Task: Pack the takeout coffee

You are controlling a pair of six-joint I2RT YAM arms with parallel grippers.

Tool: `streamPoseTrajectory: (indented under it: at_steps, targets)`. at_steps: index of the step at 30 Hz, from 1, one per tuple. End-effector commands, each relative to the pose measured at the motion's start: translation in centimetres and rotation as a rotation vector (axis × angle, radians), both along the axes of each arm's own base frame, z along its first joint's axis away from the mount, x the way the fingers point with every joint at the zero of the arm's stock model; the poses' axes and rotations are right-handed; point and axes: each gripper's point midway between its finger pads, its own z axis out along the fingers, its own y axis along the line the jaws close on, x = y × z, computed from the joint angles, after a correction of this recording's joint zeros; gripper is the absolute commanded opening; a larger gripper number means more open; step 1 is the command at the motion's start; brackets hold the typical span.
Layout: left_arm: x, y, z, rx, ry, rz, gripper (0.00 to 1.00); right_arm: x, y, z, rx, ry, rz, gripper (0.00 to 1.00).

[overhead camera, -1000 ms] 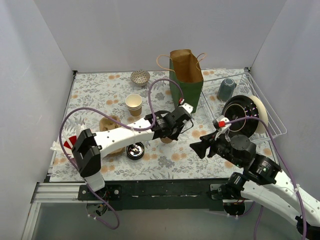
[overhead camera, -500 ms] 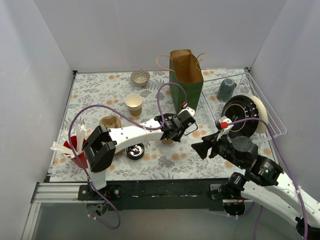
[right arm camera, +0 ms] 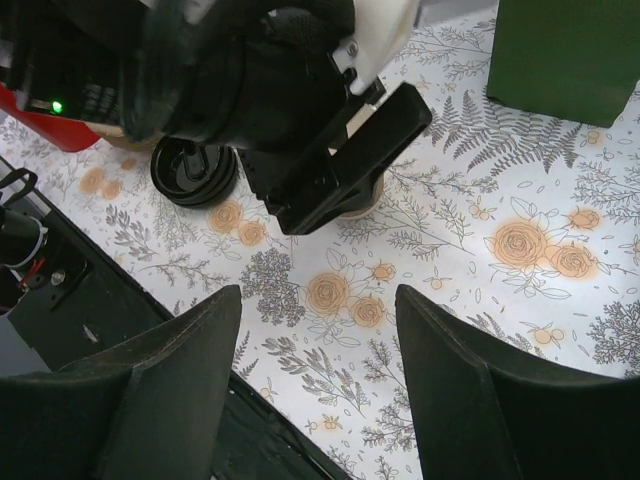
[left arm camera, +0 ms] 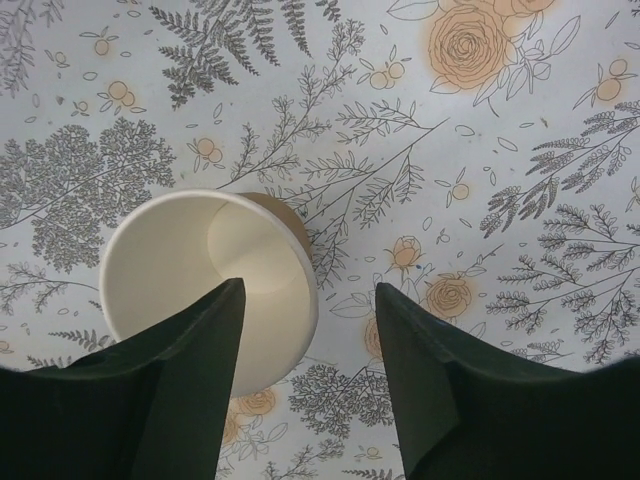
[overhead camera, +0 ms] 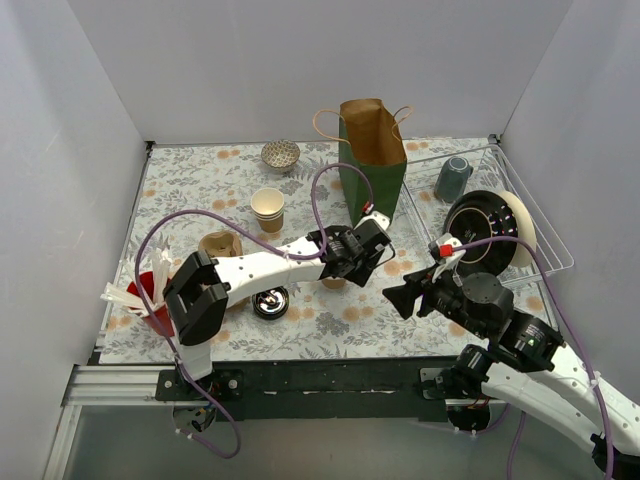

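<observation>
Left jaws spread | lidless paper cup (left arm camera: 205,285) beneath one finger, not between | right jaws spread

Top view: high behind my bases, facing down over the whole table (overhead camera: 180,190).
Left wrist: close, straight down on a cup (left arm camera: 205,285).
Right wrist: low, facing left; shares that cup (right arm camera: 362,198).

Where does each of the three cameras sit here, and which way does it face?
Top external: high behind the arm bases, looking down on the table; both arms show.
Left wrist: straight down on an open paper cup, own left gripper framing.
Right wrist: angled across the table, right gripper below.
Shared: right wrist and top both show the green bag.
</observation>
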Motion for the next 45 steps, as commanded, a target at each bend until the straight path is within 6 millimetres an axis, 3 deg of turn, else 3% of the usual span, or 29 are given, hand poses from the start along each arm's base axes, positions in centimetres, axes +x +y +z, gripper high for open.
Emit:
streamPoseTrajectory:
  at_steps: [1,4,5,8,12,14,18,21,24,32,39,45]
  targets:
    - [1.4,0.2,7.9,-0.15,-0.143,0.07,0.57,0.3,0.5,0.6,0.025,-0.023,0.005,0.71]
    - [1.6,2.1,9.5,-0.14,-0.175,0.156,0.6,0.3,0.5,0.5,0.022,-0.019,0.006,0.71]
    - [2.1,3.4,10.5,-0.127,-0.222,0.21,0.66,0.3,0.5,0.4,0.02,-0.019,0.006,0.71]
    - [1.9,7.1,10.9,-0.082,-0.258,0.356,0.76,0.3,0.6,0.3,0.021,-0.018,0.007,0.71]
    - [0.0,12.0,9.1,-0.019,-0.231,0.518,0.79,0.3,0.7,0.1,0.02,-0.015,0.011,0.71]
    - [-0.7,13.4,8.3,-0.049,-0.211,0.599,0.79,0.3,0.7,0.0,0.019,-0.013,0.011,0.71]
    - [-1.9,17.5,6.3,-0.075,-0.186,0.748,0.73,0.3,0.8,-0.1,0.024,-0.012,0.013,0.71]
    - [-2.4,18.4,5.7,-0.158,-0.156,0.821,0.68,0.2,1.0,0.0,0.029,-0.011,0.022,0.71]
    - [-2.7,18.0,4.9,-0.214,-0.115,0.827,0.64,0.2,1.1,0.0,0.031,-0.009,0.024,0.71]
    - [-2.1,17.1,1.5,-0.206,-0.052,0.846,0.63,0.2,1.3,0.2,0.039,-0.011,0.028,0.71]
    - [-1.2,16.3,-1.3,-0.162,-0.003,0.852,0.57,0.3,1.1,0.3,0.038,-0.015,0.018,0.71]
    - [-1.1,16.9,-3.1,-0.077,0.009,0.897,0.53,0.5,0.8,0.0,0.026,-0.022,0.004,0.71]
